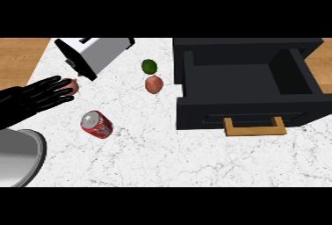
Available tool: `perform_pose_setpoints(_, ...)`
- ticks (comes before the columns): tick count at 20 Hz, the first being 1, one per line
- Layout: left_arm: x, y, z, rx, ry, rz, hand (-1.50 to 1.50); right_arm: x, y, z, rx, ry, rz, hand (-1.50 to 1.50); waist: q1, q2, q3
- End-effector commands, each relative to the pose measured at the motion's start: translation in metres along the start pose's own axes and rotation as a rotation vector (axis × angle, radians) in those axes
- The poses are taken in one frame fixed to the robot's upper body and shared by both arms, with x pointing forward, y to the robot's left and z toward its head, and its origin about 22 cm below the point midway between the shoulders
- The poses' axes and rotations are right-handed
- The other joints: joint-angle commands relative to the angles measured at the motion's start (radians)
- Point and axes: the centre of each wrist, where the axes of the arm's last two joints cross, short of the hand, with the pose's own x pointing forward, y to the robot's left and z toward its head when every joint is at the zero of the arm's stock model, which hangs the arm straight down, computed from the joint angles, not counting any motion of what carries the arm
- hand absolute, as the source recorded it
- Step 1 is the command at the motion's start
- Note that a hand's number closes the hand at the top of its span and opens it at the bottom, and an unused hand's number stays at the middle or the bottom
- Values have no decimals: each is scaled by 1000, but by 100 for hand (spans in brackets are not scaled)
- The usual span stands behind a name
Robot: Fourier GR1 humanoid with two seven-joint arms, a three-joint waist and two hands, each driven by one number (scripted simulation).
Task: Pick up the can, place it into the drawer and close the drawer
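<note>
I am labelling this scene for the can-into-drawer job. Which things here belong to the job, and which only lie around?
Belong to the job:
- red can, lying on its side
- black drawer, open
- left hand, open

Only lying around:
- toaster
- green fruit
- brownish fruit
- reddish thing by the hand

A single head view looks steeply down onto the white marbled counter top (194, 154) from the robot's side. The open black drawer box with a wooden handle (246, 83) fills the upper right; left of it the counter runs to the frame's edge.
</note>
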Motion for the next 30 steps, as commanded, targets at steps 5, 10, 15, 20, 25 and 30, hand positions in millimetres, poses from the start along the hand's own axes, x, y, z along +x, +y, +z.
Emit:
perform_pose_setpoints(5, -34, 9, -20, -7, 40, -29, -150, 11, -15, 12, -10, 1, 18, -150, 11, 3, -6)
perform_pose_setpoints(10, -64, 20, -31, 38, 57, -5, -150, -4, -13, 4, 1, 7, 9, -150, 8, 6, -6)
perform_pose_setpoints(15, -87, 10, -31, 100, 42, -41, -150, 1, -22, 29, -20, -5, -17, -150, 8, 4, -6)
perform_pose_setpoints(20, -100, 23, -26, 139, 40, -50, -150, -6, -22, 1, 7, -1, -8, -150, 4, 10, -7)
perform_pose_setpoints(25, -102, 36, -21, 169, 72, -58, -150, 21, -39, 2, 9, -1, 9, -150, -3, 10, -8)
perform_pose_setpoints(30, -122, 33, -2, 170, 95, -35, -150, 29, -21, 13, 15, -20, -15, -150, -11, 12, -9)
